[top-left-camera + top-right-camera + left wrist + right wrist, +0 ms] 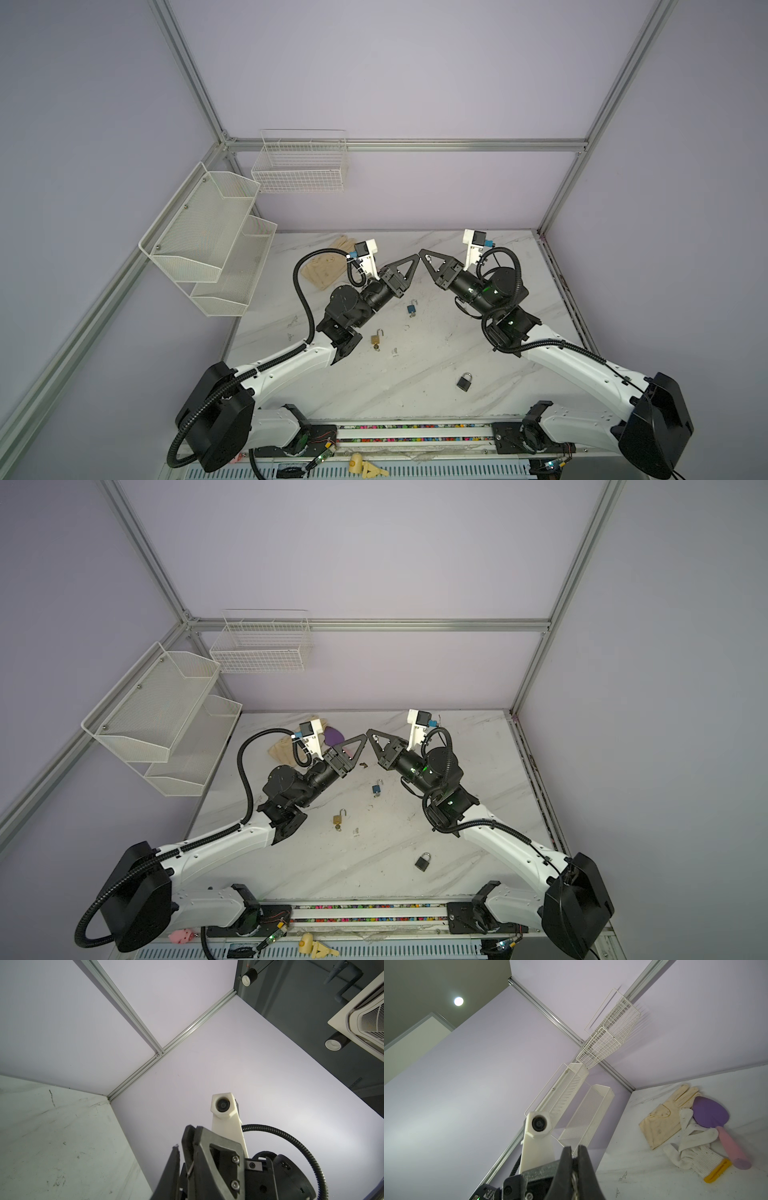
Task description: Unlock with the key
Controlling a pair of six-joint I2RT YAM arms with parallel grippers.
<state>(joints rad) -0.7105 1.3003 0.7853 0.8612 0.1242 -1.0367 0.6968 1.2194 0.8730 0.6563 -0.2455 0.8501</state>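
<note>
1. Right wrist view shows the right fingers [583,1159] clamped together on a small silvery piece of metal, the key [574,1182]; only a sliver of it shows between them.
2. In both top views these fingers hang well above the surface [415,386]. Their tips almost meet the tips of the left fingers [412,259], which reach in from the opposite side.
3. The left fingers are nearly together, with a small gap between them. From above they read as one dark triangle, but the left wrist view catches both dark blades just in front of the right fingers.
4. Down on the surface, almost under the meeting tips, lies the blue padlock [411,309] with its shackle swung open.
5. The brass padlock [376,340], shackle also open, lies further towards the left arm's side, near that arm.
6. The black padlock [464,382], its shackle seated, lies well apart from both sets of fingers, on the right arm's side.
7. Behind the left fingers, gloves [660,1122] and a purple-and-pink spatula [710,1113] rest on the surface.
</note>
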